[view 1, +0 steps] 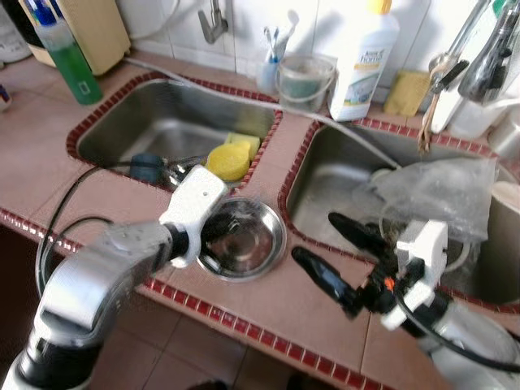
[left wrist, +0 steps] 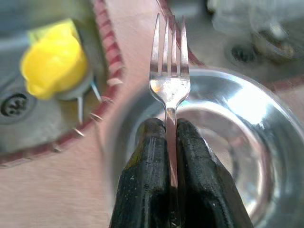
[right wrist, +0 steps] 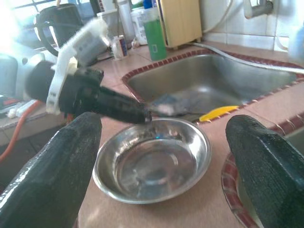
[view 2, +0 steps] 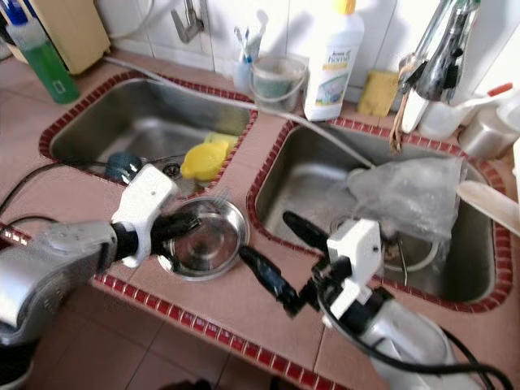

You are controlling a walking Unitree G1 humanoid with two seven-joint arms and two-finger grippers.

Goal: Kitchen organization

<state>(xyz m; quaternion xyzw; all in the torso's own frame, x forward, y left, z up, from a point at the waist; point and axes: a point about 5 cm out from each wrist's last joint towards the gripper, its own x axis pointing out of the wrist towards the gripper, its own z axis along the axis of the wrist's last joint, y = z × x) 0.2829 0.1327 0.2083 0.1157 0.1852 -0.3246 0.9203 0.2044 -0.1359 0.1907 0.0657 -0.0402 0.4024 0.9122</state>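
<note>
On the counter between two sinks, the left gripper [left wrist: 171, 137] clamps a fork [left wrist: 169, 71] by its handle above a steel bowl [view 1: 244, 237]; the right gripper [view 1: 333, 248] waits open nearby, and a loose pinch could let the fork slip and clatter

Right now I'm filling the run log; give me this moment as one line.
left gripper: shut on fork, over bowl | right gripper: open, beside bowl | step: fork not yet released

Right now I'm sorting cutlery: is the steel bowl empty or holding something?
Empty. The steel bowl shows bare metal inside; the left claw holds the fork above it.
</note>
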